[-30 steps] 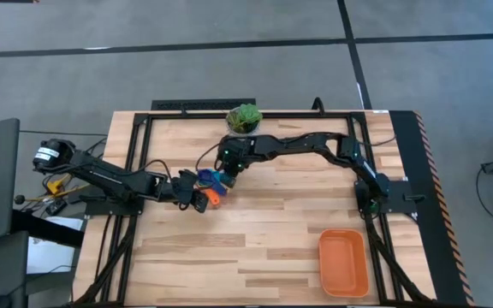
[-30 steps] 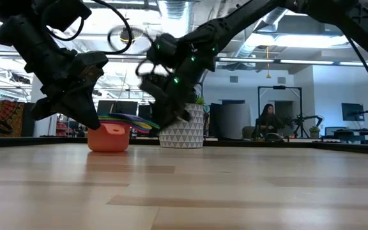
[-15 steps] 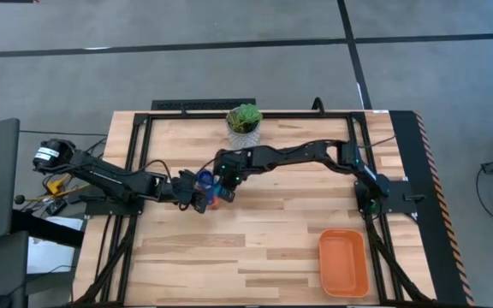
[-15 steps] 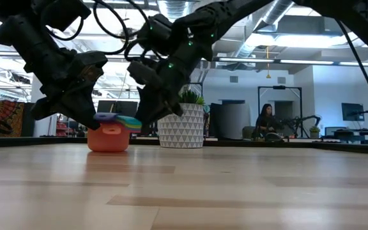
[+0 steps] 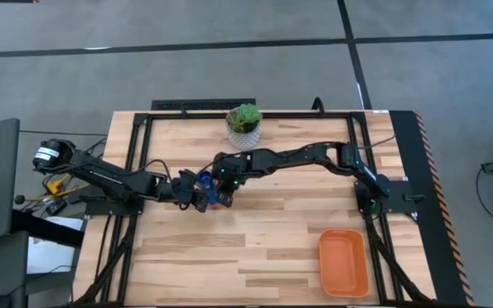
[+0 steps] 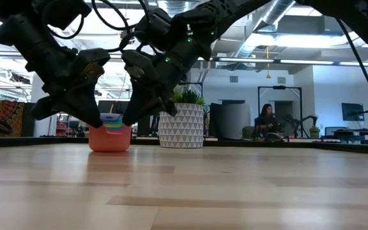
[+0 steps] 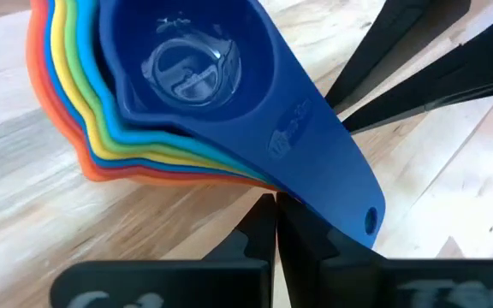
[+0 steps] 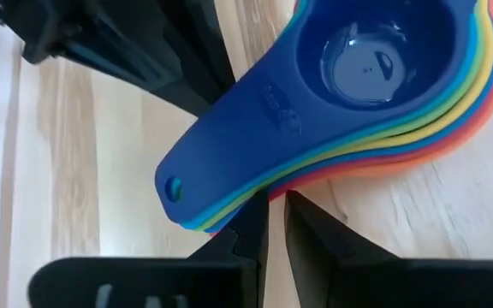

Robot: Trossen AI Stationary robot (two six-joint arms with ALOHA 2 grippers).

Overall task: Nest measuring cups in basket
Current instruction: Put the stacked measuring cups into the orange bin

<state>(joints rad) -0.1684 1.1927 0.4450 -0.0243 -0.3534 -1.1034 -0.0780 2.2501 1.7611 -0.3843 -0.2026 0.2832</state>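
The measuring cups [image 5: 205, 183] stand nested in one stack on the table, dark blue on top [image 7: 187, 60] and orange at the bottom [image 6: 110, 138]. Their flat handles [image 8: 229, 162] lie one over another. My left gripper [image 7: 276, 204] is shut and stands at one side of the handles. My right gripper [image 8: 276, 205], its fingers all but together with nothing between them, stands at the opposite side. The orange basket [image 5: 343, 262] lies near the table's near right corner, far from both grippers. My left gripper meets one long edge of the stacked handles [image 7: 268, 181] with its shut fingertips, slanting down from the table's left. The stack rests on the table. My right gripper meets the opposite long edge of the handles [image 8: 259, 195] with its fingertips, slanting down from the right.
A white patterned pot with a green plant [image 5: 244, 121] stands at the far edge, just behind the right arm [image 5: 298, 156]. Bare wood lies between the cups and the basket. In the low view, a person sits in the room beyond the table [image 6: 265, 121].
My right gripper has swung from beside the plant pot toward the table's near edge and left, up against the cups. The handles, fanned out toward the right a second ago, have swung together into one stack. The bowls have stayed in place.
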